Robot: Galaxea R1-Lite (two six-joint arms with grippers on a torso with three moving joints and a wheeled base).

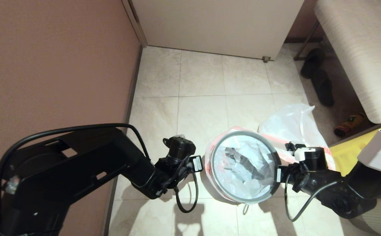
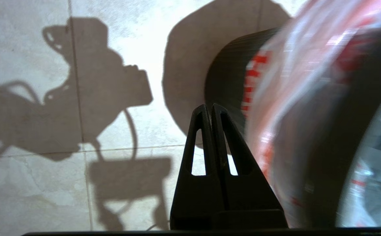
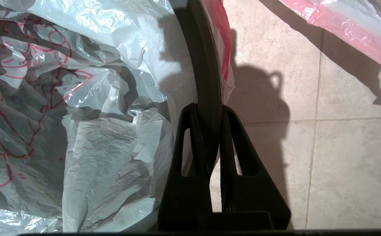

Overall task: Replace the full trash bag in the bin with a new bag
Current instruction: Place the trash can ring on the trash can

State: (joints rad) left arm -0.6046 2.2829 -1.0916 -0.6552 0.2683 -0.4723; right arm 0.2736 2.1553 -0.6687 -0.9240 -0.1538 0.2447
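Note:
The bin (image 2: 226, 75) stands on the tiled floor, its grey hoop (image 1: 243, 132) on top. The new bag (image 1: 243, 164) lines it, crumpled plain film with red print (image 3: 95, 137), its pink-red band folded over the outside (image 2: 275, 82). My right gripper (image 3: 208, 109) is at the bin's right side, shut on the hoop (image 3: 203, 65). My left gripper (image 2: 209, 106) hangs shut and empty just off the bin's left wall. The full trash bag (image 1: 292, 123) lies on the floor behind the bin to the right; its contents are not visible from here.
A brown wall (image 1: 56, 65) runs along the left. A white door (image 1: 216, 23) closes the back. At the right are a bench (image 1: 357, 49), black slippers (image 1: 320, 80), a bottle (image 1: 349, 124) and a yellow fabric bag (image 1: 357, 152).

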